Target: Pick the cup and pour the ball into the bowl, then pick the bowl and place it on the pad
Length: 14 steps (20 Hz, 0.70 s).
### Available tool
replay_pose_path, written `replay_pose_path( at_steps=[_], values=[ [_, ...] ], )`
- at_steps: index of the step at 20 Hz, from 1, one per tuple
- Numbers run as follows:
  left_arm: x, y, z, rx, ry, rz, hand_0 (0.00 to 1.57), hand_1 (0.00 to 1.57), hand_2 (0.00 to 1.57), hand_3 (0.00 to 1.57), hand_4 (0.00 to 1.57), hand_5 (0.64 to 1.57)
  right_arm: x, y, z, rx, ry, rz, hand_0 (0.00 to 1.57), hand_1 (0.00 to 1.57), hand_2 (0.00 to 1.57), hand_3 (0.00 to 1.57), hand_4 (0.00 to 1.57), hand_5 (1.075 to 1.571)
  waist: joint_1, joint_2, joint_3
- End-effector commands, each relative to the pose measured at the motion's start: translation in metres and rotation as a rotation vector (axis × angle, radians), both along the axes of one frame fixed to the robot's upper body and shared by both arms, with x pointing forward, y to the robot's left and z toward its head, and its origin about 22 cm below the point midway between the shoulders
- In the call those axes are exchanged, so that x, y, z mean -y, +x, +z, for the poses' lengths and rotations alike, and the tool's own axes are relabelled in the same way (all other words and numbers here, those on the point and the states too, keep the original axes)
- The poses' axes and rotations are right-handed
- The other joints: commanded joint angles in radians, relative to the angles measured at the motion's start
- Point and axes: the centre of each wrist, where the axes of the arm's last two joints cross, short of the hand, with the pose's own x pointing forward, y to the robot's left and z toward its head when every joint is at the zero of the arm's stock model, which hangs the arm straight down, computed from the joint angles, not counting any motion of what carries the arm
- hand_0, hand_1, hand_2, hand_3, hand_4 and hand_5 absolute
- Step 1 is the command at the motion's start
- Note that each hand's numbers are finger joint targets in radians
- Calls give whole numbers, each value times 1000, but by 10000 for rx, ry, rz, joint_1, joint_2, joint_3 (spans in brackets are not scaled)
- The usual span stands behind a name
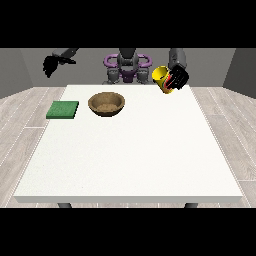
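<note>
Nearby, bowl [106,104] sits beside green pad [63,110].

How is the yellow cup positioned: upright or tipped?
Tipped. The yellow cup, held above the table by the hand at the view's right, leans with its mouth toward the bowl.

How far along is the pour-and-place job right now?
Done: the yellow cup is lifted, held tilted in the hand at the view's right. Left: pouring into the brown bowl, which sits on the table beside the green pad, not on it.
</note>
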Motion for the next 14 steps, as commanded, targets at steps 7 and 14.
replay_pose_path(
  at_steps=[7,14],
  values=[
    [83,15,8,-10,3238,640,1498,1498,1571,1571,1523,1241,8,0,-7,-163,251,374,0,0,0,0,0,1570,-493,-529,1],
    [145,23,33,662,7042,-185,1538,1538,1571,1571,1485,1334,16,0,-13,-570,355,315,0,0,0,0,0,1571,-395,-898,12]
  ],
)
